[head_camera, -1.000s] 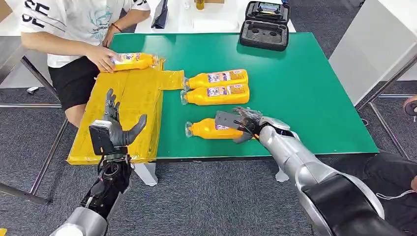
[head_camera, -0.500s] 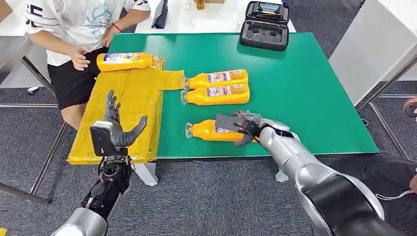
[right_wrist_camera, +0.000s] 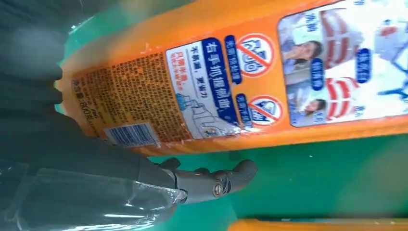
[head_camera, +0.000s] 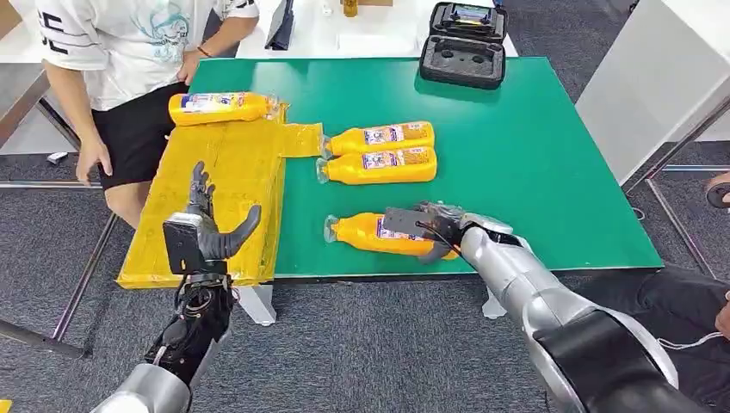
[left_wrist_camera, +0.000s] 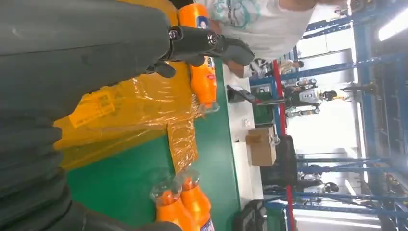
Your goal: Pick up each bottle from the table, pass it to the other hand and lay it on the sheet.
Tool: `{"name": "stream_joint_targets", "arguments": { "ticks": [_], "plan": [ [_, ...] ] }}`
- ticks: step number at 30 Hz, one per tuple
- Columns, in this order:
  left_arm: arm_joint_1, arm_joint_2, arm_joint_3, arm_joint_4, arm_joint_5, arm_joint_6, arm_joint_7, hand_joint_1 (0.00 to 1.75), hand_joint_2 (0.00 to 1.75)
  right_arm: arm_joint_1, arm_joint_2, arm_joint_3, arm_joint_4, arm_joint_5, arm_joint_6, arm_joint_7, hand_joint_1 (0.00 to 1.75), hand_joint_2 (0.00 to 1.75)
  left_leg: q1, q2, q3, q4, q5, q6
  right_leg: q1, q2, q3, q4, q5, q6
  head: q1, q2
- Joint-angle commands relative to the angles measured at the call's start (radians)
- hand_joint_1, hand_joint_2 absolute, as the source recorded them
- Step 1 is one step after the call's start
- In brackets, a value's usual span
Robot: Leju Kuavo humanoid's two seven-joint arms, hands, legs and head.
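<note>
Scanning from the left: a person (head_camera: pixel 129 52) in a white shirt and black shorts sits at the table's far left corner, one arm hanging down, not touching anything; the yellow sheet (head_camera: pixel 219 185) covers the left end of the green table (head_camera: pixel 534 163), reaching the near edge; one orange bottle (head_camera: pixel 219 107) lies on its side at the sheet's far end, cap toward the right; left hand (head_camera: pixel 207 231) is raised upright over the sheet's near edge, palm toward the right, fingers spread and thumb out, holding nothing, clear of every bottle; right of the sheet, on bare green, two more bottles lie side by side and touching, far one (head_camera: pixel 383 137) and near one (head_camera: pixel 379 165), caps pointing at the sheet; closer to the near edge a fourth bottle (head_camera: pixel 366 232) lies on its side on the table, cap also toward the sheet; right hand (head_camera: pixel 426 231) sits over its base end, fingers open on the far side and thumb on the near side; right wrist view shows the thumb (right_wrist_camera: pixel 211 183) just beside the bottle's label with green table visible between them, so cannot tell if the grasp is firm; bottle looks to be flat on the table; an open black case (head_camera: pixel 465 43) sits at the far edge.
</note>
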Motion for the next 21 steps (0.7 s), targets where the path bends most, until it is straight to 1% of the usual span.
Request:
{"name": "stream_joint_targets", "arguments": {
  "ticks": [1,2,3,4,5,6,7,8,10,11,12,13,14,15,17,18,19,20,21],
  "plan": [
    [-0.049,-0.002,-0.030,0.077,0.005,-0.002,0.003,0.00,1.75,-0.009,-0.008,0.043,0.049,0.006,0.009,0.006,0.09,1.75,0.001,-0.001,0.004,0.000,-0.001,-0.001,0.001,-0.002,0.005,-0.001,-0.002,-0.001,0.000,0.000],
    [-0.047,-0.001,-0.032,0.079,0.003,-0.002,0.003,0.00,1.75,-0.006,-0.009,0.044,0.049,0.007,0.007,0.005,0.40,1.75,0.001,-0.001,0.003,0.000,-0.001,-0.001,0.001,-0.001,0.004,-0.001,-0.001,-0.001,0.000,0.000],
    [-0.047,-0.001,-0.032,0.079,0.003,-0.002,0.003,0.00,1.75,-0.006,-0.009,0.044,0.049,0.007,0.007,0.005,0.40,1.75,0.001,-0.001,0.003,-0.001,-0.001,-0.001,0.001,-0.001,0.003,-0.001,-0.001,-0.001,0.000,0.000],
    [-0.047,-0.001,-0.032,0.079,0.003,-0.002,0.003,0.00,1.75,-0.006,-0.009,0.044,0.049,0.007,0.007,0.005,1.43,1.75,0.001,-0.001,0.005,0.000,-0.002,-0.002,0.001,-0.002,0.006,-0.001,-0.002,-0.001,0.000,0.000],
    [-0.047,-0.001,-0.032,0.079,0.003,-0.002,0.003,0.00,1.75,-0.006,-0.009,0.044,0.049,0.007,0.007,0.005,1.52,1.75,0.001,-0.001,0.003,-0.001,-0.001,-0.001,0.001,-0.002,0.004,-0.001,-0.001,-0.001,0.000,0.000],
    [-0.047,-0.001,-0.032,0.079,0.003,-0.002,0.003,0.00,1.75,-0.006,-0.009,0.044,0.049,0.007,0.007,0.005,1.52,1.75,0.001,-0.002,0.006,0.000,-0.002,-0.002,0.001,-0.002,0.006,-0.001,-0.002,-0.001,0.000,0.000],
    [-0.042,0.002,-0.032,0.077,0.004,0.000,0.003,0.00,1.75,-0.003,-0.014,0.044,0.045,0.008,0.000,-0.004,1.66,1.75,0.001,-0.002,0.005,0.000,-0.002,-0.001,0.001,-0.002,0.005,-0.001,-0.002,-0.001,0.000,0.000],
    [-0.042,0.002,-0.032,0.077,0.004,0.000,0.003,0.00,1.75,-0.003,-0.014,0.044,0.045,0.008,0.000,-0.004,1.68,1.75,0.001,-0.002,0.007,0.000,-0.003,-0.002,0.001,-0.002,0.008,-0.001,-0.003,-0.002,0.000,0.000],
    [-0.037,0.004,-0.031,0.073,0.005,0.003,0.003,0.00,1.75,0.000,-0.012,0.044,0.044,0.008,-0.007,-0.008,1.68,1.75,0.001,-0.002,0.004,-0.001,-0.001,-0.001,0.001,-0.002,0.005,-0.001,-0.002,-0.001,0.000,0.000],
    [-0.037,0.004,-0.031,0.073,0.005,0.003,0.003,0.00,1.75,0.000,-0.012,0.044,0.044,0.008,-0.007,-0.008,1.69,1.75,0.001,-0.002,0.007,-0.001,-0.002,-0.002,0.001,-0.002,0.008,-0.001,-0.003,-0.002,0.000,0.000],
    [-0.037,0.004,-0.031,0.073,0.005,0.003,0.003,0.00,1.75,0.000,-0.012,0.044,0.044,0.008,-0.007,-0.008,1.69,1.75,0.001,-0.001,0.005,0.000,-0.002,-0.001,0.001,-0.001,0.005,-0.001,-0.002,-0.001,0.000,0.000],
    [-0.030,0.006,-0.030,0.070,0.005,0.006,0.003,0.00,1.75,0.001,-0.011,0.044,0.045,0.009,-0.011,-0.007,1.71,1.75,0.001,-0.002,0.008,-0.001,-0.003,-0.002,0.001,-0.002,0.008,-0.001,-0.003,-0.002,0.000,0.000],
    [-0.030,0.006,-0.030,0.070,0.005,0.006,0.003,0.00,1.75,0.001,-0.011,0.044,0.045,0.009,-0.011,-0.007,1.69,1.75,0.002,-0.001,0.010,0.000,-0.004,-0.002,0.002,-0.001,0.011,-0.001,-0.004,-0.002,0.000,0.000],
    [-0.028,0.007,-0.032,0.075,0.002,0.005,0.003,0.00,1.75,0.002,-0.010,0.043,0.046,0.009,-0.016,-0.007,1.69,1.75,0.001,-0.001,0.004,-0.001,-0.001,-0.001,0.001,-0.001,0.005,-0.001,-0.001,-0.001,0.000,0.000],
    [-0.026,0.007,-0.031,0.073,0.001,0.010,0.003,0.00,1.75,0.001,-0.006,0.039,0.046,0.006,-0.023,-0.009,1.69,1.75,0.002,-0.001,0.010,-0.001,-0.004,-0.003,0.002,-0.001,0.011,-0.002,-0.004,-0.002,0.000,0.000],
    [-0.024,0.008,-0.028,0.069,0.002,0.010,0.003,0.00,1.75,0.000,-0.003,0.031,0.045,0.000,-0.031,-0.019,1.66,1.75,0.002,-0.001,0.011,-0.001,-0.004,-0.003,0.002,-0.001,0.011,-0.002,-0.004,-0.002,0.000,0.000],
    [-0.024,0.008,-0.028,0.069,0.002,0.010,0.003,0.00,1.75,0.000,-0.003,0.031,0.045,0.000,-0.031,-0.019,1.69,1.75,0.000,0.000,0.005,-0.001,-0.002,-0.001,0.001,0.000,0.005,-0.001,-0.002,-0.001,0.000,0.000],
    [-0.022,0.010,-0.027,0.067,0.002,0.009,0.003,0.00,1.75,-0.002,-0.001,0.028,0.044,-0.003,-0.036,-0.022,1.75,1.75,0.001,0.000,0.007,-0.001,-0.003,-0.002,0.001,0.000,0.007,-0.001,-0.002,-0.002,0.000,0.000],
    [-0.019,0.011,-0.023,0.059,0.003,0.011,0.003,0.00,1.75,-0.002,0.002,0.021,0.037,-0.007,-0.063,-0.046,1.75,1.75,0.001,0.000,0.004,-0.001,-0.001,-0.001,0.001,0.000,0.004,-0.001,-0.001,-0.001,0.000,0.000]
  ]
}}
